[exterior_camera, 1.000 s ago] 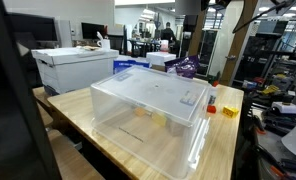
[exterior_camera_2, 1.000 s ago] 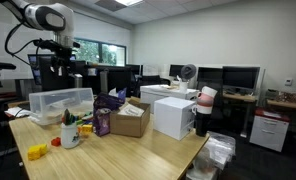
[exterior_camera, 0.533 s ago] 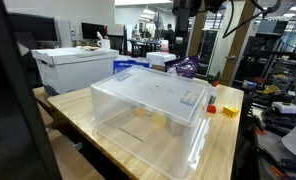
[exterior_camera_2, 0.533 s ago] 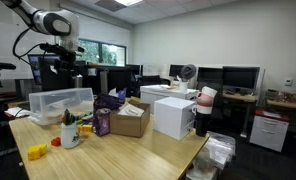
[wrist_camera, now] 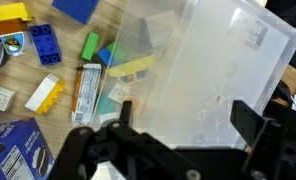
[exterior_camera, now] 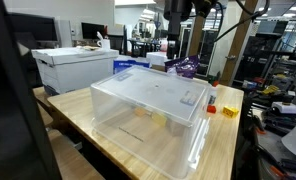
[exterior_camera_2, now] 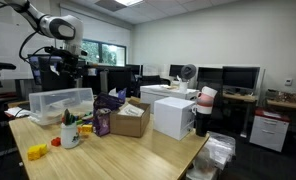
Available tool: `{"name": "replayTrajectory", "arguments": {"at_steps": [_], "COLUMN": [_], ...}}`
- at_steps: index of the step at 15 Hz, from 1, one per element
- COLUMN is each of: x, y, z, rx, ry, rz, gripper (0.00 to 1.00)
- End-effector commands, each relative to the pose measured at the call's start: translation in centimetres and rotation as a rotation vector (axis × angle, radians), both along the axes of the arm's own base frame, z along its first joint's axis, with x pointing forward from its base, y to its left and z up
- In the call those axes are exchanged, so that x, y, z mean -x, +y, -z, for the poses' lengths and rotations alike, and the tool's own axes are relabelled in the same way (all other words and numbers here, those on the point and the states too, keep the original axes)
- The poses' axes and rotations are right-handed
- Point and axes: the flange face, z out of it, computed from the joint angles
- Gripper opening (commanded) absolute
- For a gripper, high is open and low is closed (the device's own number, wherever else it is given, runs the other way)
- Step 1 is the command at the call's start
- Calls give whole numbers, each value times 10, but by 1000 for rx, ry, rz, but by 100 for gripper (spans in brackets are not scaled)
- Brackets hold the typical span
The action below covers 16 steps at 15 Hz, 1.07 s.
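At the bottom of the wrist view: gripper [wrist_camera: 183, 112] seen from behind, both dark fingers [wrist_camera: 123, 112] in frame. Jaws spread wide, nothing between them, no contact with anything. It hangs in the air above the table [exterior_camera: 78, 108].

Directly under the gap: clear bin [wrist_camera: 218, 70], a large see-through plastic box on the wooden top. It is the item nearest the gripper, well below it. Both exterior views show it near one end of the table, standing flat.

Along the bin's edge in the wrist view:
- green block [wrist_camera: 90, 45], just beside the bin wall
- flat yellow piece [wrist_camera: 133, 67], seen through the plastic; inside or underneath cannot be told
- wrapped bar [wrist_camera: 83, 92], lying lengthwise beside the green block
- white-and-yellow block [wrist_camera: 45, 92], a little further out

Further out on the tabletop: blue studded brick [wrist_camera: 43, 42], plain blue block [wrist_camera: 78, 8], and yellow block [wrist_camera: 8, 12] near the corner of the frame. Blue carton [wrist_camera: 13, 155] sits at the lower edge.

Further along the table in an exterior view: white mug [exterior_camera_2: 70, 135], cardboard box [exterior_camera_2: 131, 118], then a white box [exterior_camera_2: 173, 115]. A purple bag [exterior_camera: 185, 68] lies beyond the bin's far side.

Above the bin, the arm [exterior_camera_2: 56, 27] reaches in from high up. Desks with monitors [exterior_camera_2: 238, 76] line the back wall.
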Motion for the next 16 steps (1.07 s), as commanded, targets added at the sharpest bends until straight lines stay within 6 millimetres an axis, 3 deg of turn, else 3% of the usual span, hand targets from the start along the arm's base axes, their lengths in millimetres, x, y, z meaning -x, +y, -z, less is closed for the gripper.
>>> {"name": "replayTrajectory", "arguments": {"at_steps": [1,8,12,15,16], "x": [-7,-13,-15,-16,-17], "y": [5,7,6,2,0], "z": [14,32,37,40,41], "rx": [-23,-19,-17,-18,-19], "ry": [40,79,91,97,99], "rz": [-32,-32,-30,-20,-15], "gripper": [100,100,93,80,66]}}
